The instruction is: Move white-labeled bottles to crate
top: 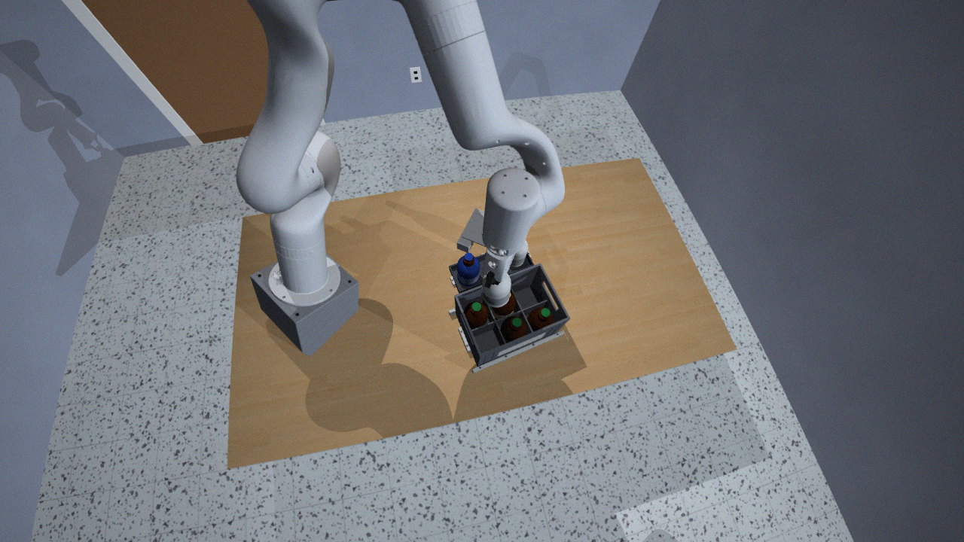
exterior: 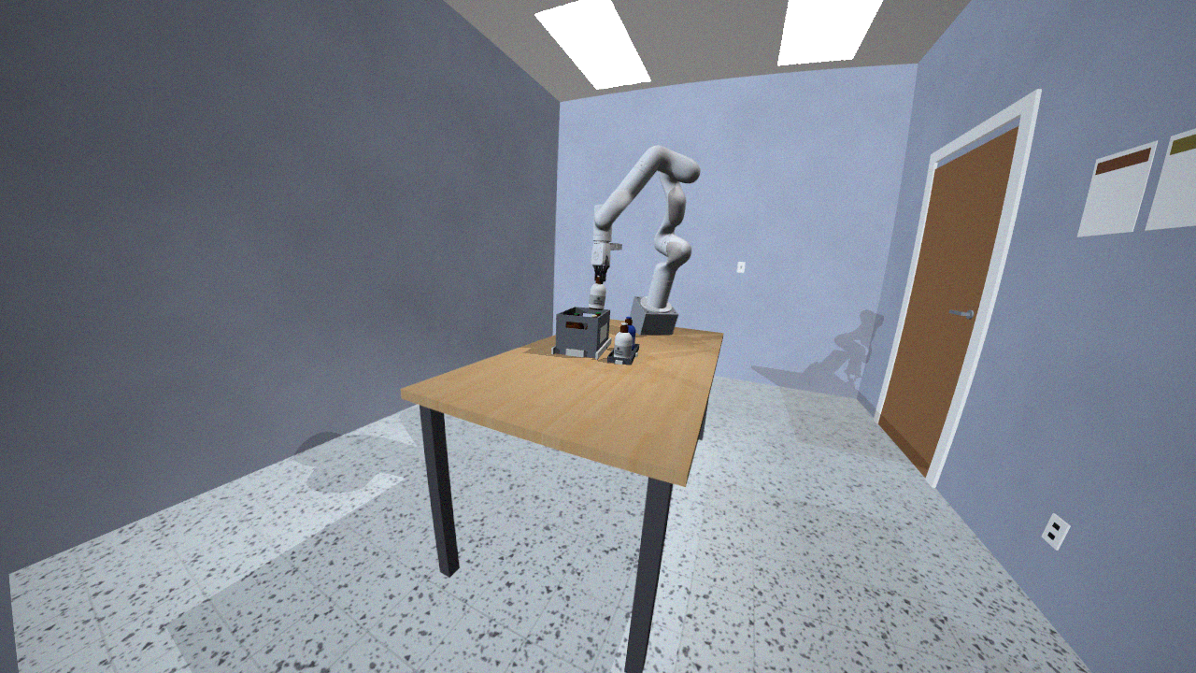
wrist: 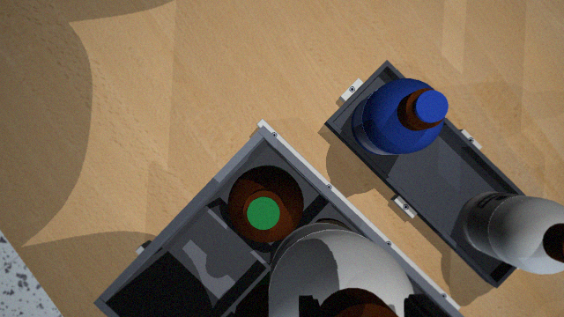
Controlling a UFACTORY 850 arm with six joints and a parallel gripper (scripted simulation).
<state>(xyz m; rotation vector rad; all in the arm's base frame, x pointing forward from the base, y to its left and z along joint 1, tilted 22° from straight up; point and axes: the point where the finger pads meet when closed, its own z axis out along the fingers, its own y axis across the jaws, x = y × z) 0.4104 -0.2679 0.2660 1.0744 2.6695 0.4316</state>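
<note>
A white-labeled bottle (top: 497,290) in the end effector (top: 494,277), above the crate (top: 520,347).

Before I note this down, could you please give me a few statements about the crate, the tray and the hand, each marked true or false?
1. The hand holds a white-labeled bottle. True.
2. The blue bottle stands in the crate. False: it stands on the tray.
3. Another white bottle stands on the tray. True.
4. All the green-capped bottles are on the tray. False: three are visible, all in the crate.
5. The held bottle is upright. True.
</note>
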